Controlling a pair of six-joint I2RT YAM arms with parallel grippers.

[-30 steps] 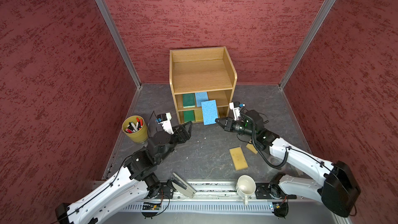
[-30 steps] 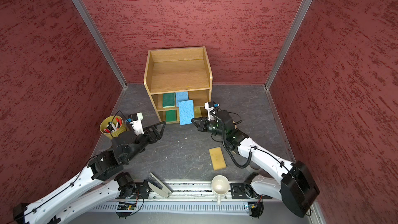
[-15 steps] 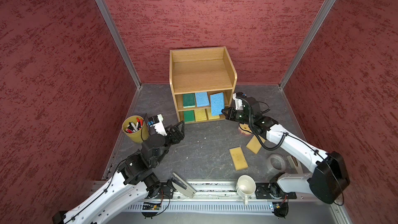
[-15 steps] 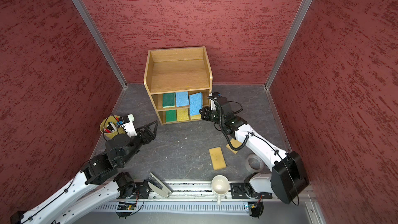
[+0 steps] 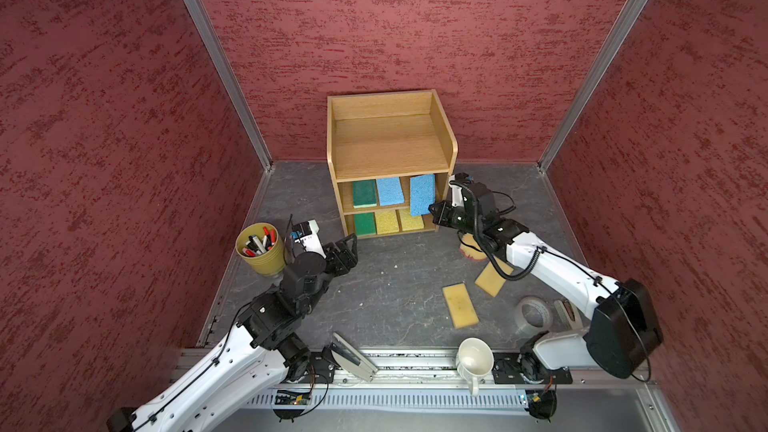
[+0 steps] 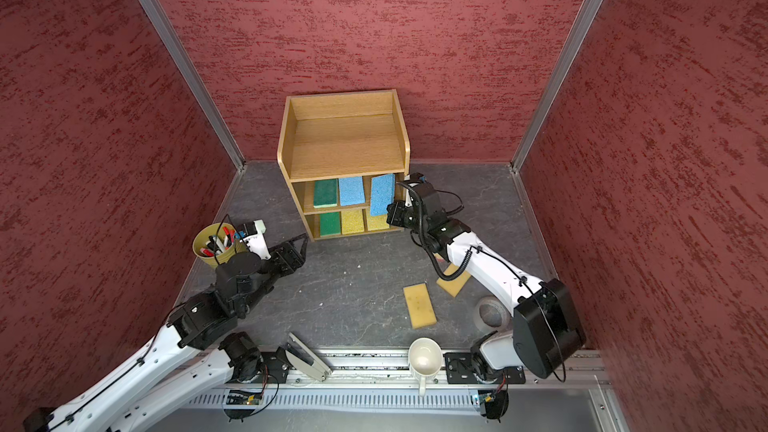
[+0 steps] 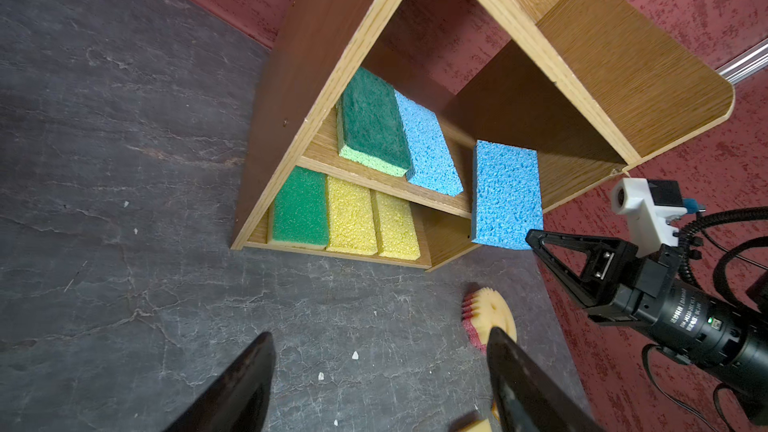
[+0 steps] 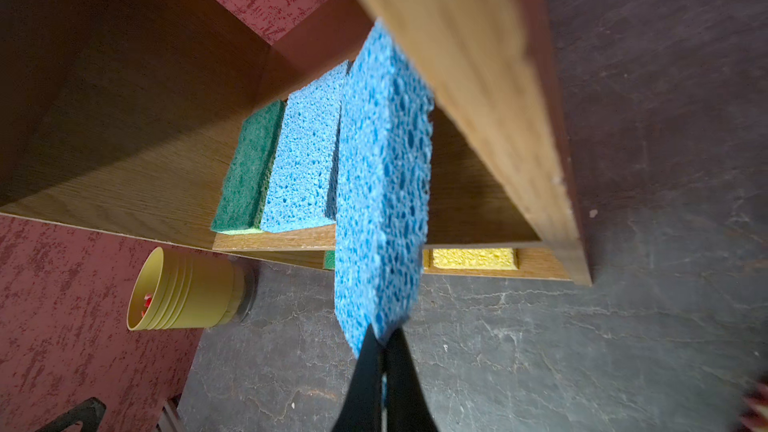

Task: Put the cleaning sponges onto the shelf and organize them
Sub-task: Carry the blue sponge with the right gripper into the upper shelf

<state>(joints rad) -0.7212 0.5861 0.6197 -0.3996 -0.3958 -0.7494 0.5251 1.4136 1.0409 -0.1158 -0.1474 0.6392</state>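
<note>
While on the shelf (image 5: pixel 390 139), five sponges (image 5: pixel 364 194); two tan pads (image 5: pixel 459 305) elsewhere.

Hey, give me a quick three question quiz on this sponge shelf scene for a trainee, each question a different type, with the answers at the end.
1. True or false: the right gripper is shut on a blue rectangular foam sponge.
2. What lies on the bottom tier of the light wooden three-tier shelf? A) one green rectangular foam sponge and two yellow rectangular foam sponges; B) two blue sponges; C) a cup of pens.
3. How many pale tan rectangular sponges lie on the dark grey floor?
Key: 1 true; 2 A; 3 two.
</note>
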